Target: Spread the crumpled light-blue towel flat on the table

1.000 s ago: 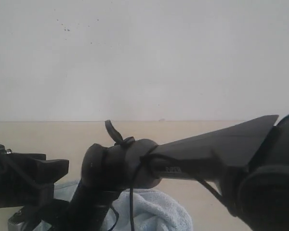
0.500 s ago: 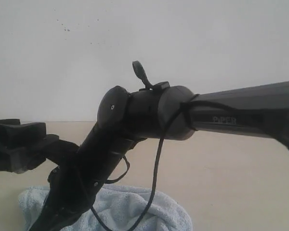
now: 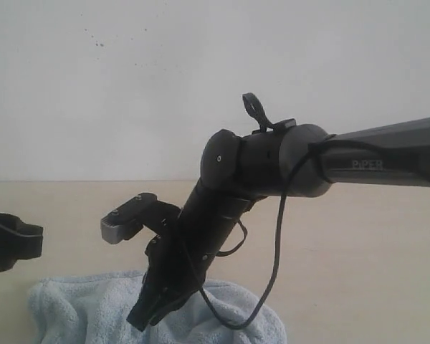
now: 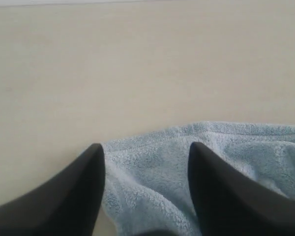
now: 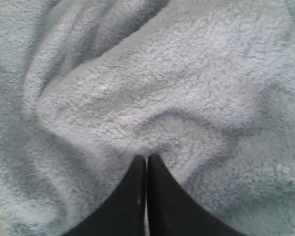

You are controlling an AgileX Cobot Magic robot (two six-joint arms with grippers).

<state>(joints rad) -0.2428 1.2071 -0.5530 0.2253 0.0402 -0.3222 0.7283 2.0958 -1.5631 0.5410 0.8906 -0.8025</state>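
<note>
1. Right gripper (image 5: 146, 158): shut, its two dark fingers (image 5: 132, 196) pressed side by side with only a hairline between them. Tips held above the towel (image 5: 187, 88), right over a small pucker in the pile (no cloth is caught between them).
2. Around those tips: thick, fluffy terry, pale blue-grey up close. Heaped in soft ridges and folds, with shadowed furrows running between them.
3. Left gripper (image 4: 146, 146): fingers wide apart, holding nothing. Poised well above one end of the towel, one finger (image 4: 88, 187) over the table (image 4: 137, 64), the other (image 4: 221, 191) over cloth.
4. Between and beyond the left fingers: a curved outer edge of the towel lying on the tabletop, the cloth behind it rumpled into shallow waves.
5. In the exterior view: right arm (image 3: 201, 229) reaching in from the right, then bending steeply down, gripper tips hovering above the heap. Beside it, a black cable (image 3: 276, 265) hanging in a loose loop.
6. Towel as a whole: a low, crumpled, light-blue mound, not spread out. Sits on the table at the bottom of the exterior view, left of middle (lower part cut off by the frame edge).
7. Table: pale beige, matte, smooth, stretching well past the towel on the far side and to the right. Ends at a plain white wall (image 3: 201, 72).
</note>
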